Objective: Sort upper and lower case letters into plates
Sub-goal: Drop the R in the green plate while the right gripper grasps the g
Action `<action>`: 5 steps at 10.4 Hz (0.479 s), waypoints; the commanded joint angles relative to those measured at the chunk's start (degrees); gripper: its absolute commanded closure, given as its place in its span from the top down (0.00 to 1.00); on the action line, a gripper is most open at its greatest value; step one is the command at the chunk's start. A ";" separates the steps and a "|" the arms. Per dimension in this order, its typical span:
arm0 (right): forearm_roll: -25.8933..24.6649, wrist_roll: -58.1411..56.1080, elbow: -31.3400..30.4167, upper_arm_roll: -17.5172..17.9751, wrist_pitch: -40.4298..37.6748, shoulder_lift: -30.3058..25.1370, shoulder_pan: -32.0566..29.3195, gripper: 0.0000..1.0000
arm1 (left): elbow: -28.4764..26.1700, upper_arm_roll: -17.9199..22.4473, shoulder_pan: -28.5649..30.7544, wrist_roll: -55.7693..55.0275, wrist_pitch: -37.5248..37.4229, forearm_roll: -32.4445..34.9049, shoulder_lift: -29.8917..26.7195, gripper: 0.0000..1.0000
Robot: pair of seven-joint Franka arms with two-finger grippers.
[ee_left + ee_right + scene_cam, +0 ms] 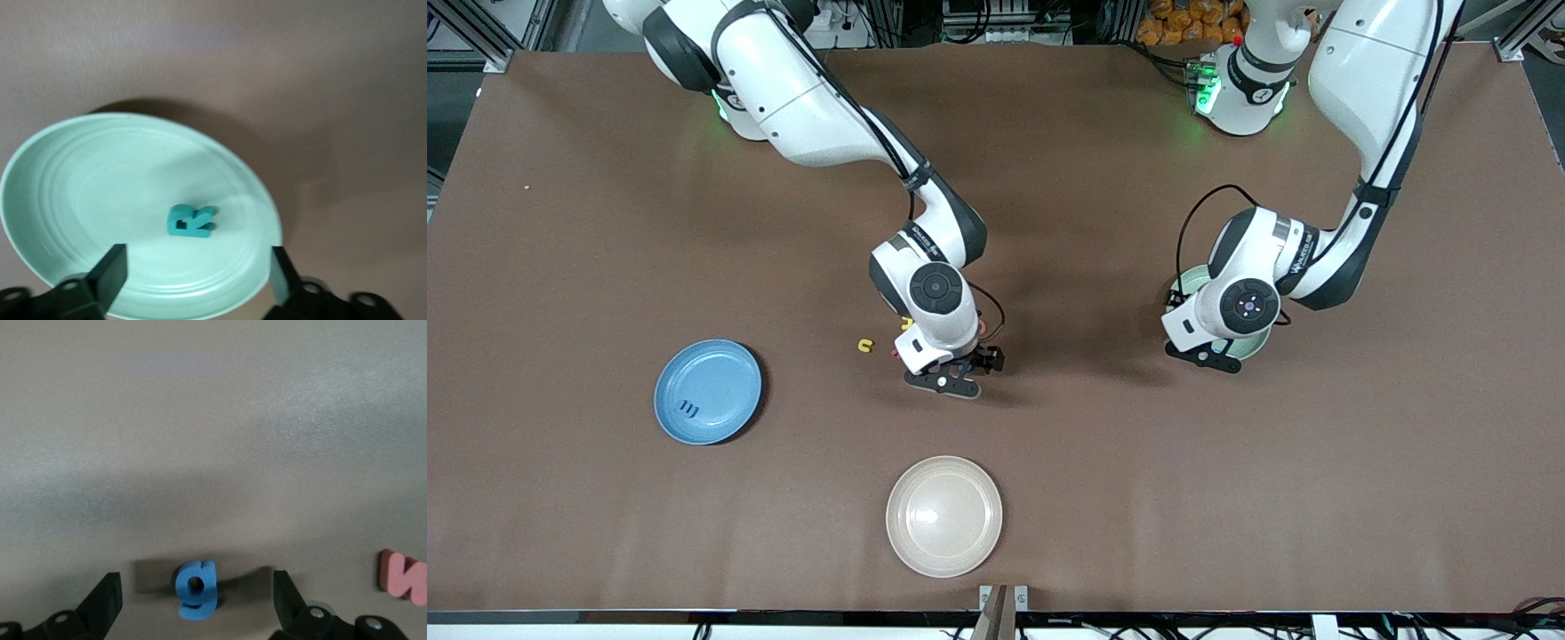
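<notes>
My left gripper (pixel 197 272) is open over the pale mint green plate (pixel 100 180), which the left arm mostly hides in the front view (pixel 1254 347). A teal letter R (pixel 192 221) lies loose on this plate, clear of both fingers. My right gripper (pixel 197 597) is open low over the table's middle (pixel 951 380), with a blue letter g (pixel 197 589) on the table between its fingers. A red-orange letter (pixel 403 577) lies beside it. The blue plate (pixel 729 364) toward the right arm's end holds a dark blue letter (pixel 689 409). A yellow letter (pixel 863 345) lies next to the right hand.
A cream-beige round plate (pixel 943 516) with nothing on it sits nearest the front camera, at the table's middle. A bit of another yellow letter (pixel 907 324) shows at the right wrist's edge. Brown table (pixel 605 222) stretches around all plates.
</notes>
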 commanded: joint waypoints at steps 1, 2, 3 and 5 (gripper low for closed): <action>-0.70 1.21 1.21 -0.03 0.19 0.85 0.11 1.00 | 2.75 -2.91 -0.48 -6.37 -1.26 -3.60 -0.83 1.00; -0.70 1.39 1.21 -0.03 0.19 1.19 0.46 0.89 | 4.33 -2.92 -1.01 -7.70 -1.26 -5.10 -0.48 1.00; -0.52 1.65 1.21 -0.03 0.36 1.37 1.24 0.09 | 6.70 -3.01 -1.28 -8.76 -1.26 -6.16 0.92 1.00; 0.00 1.83 1.21 -0.03 0.63 1.29 1.60 0.00 | 10.30 -3.01 -3.81 -12.79 -1.08 -7.49 2.94 1.00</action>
